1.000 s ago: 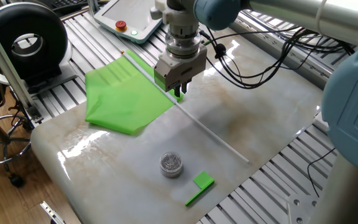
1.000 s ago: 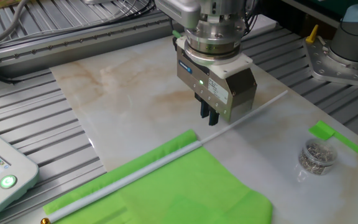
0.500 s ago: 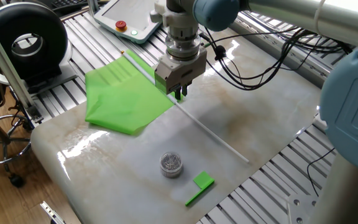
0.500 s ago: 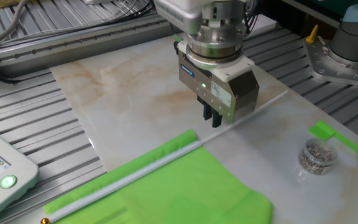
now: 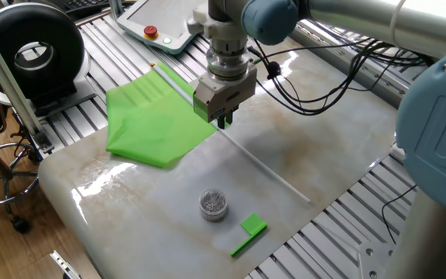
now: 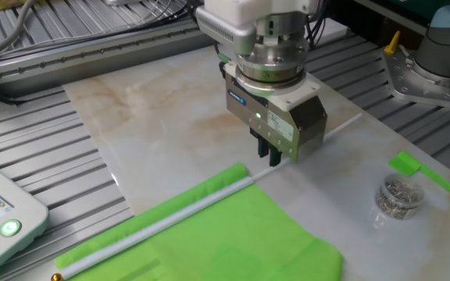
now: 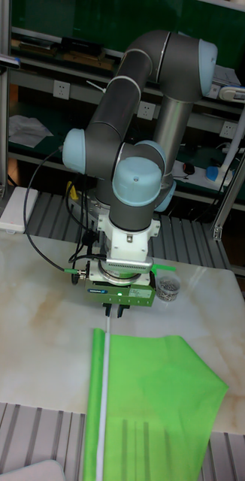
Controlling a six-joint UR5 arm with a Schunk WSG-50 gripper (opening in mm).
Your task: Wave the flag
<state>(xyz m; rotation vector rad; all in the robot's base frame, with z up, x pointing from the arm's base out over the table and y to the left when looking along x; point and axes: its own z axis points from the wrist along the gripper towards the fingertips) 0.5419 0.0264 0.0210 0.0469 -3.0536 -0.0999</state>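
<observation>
1. Gripper [image 6: 270, 157] low over the table [image 6: 162, 117], fingers nearly closed just above the white stick [image 5: 265, 164]; it is not clamped.
2. Flag [image 5: 153, 124] flat on table, green sheet just beside the fingers.
3. Nothing lifted; grasp, raising and waving all judged outstanding.

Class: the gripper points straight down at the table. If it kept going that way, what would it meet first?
Most likely the flag's white stick, just past the green sheet; the gripper hangs right over it. How close is unclear.
</observation>
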